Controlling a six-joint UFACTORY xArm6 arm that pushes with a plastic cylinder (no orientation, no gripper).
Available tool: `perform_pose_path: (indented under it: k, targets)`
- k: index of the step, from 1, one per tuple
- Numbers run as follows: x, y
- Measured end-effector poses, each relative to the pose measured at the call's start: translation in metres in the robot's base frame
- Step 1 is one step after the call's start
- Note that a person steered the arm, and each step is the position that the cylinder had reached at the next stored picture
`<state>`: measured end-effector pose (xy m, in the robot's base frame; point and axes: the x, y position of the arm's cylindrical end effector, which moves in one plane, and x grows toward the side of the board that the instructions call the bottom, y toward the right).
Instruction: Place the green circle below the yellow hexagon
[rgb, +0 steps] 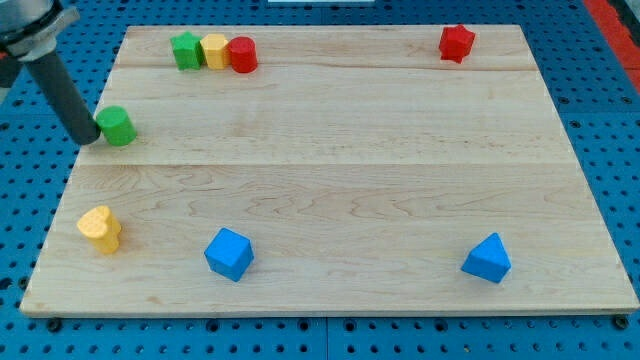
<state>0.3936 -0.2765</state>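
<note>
At the frame's left edge, my tip (88, 137) touches the green circle (117, 126); no end effector shows, so its grasp can't be told.

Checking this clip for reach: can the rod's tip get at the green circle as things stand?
Probably yes. My tip sits right at the view's left side of the green circle, seemingly touching it, with nothing between them. The yellow hexagon lies toward the view's top.

My tip (88, 138) touching green circle (118, 126) at its left (board's left edge); yellow hexagon (214, 50) top.
</note>
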Motion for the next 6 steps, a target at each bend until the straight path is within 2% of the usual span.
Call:
perform_pose_path:
  k: [1,2,3,5,6]
  targets:
    - [-0.021,0.056]
    - [0.0,0.078]
    - [0.004,0.103]
    - [-0.07,0.104]
    - [-0.076,0.133]
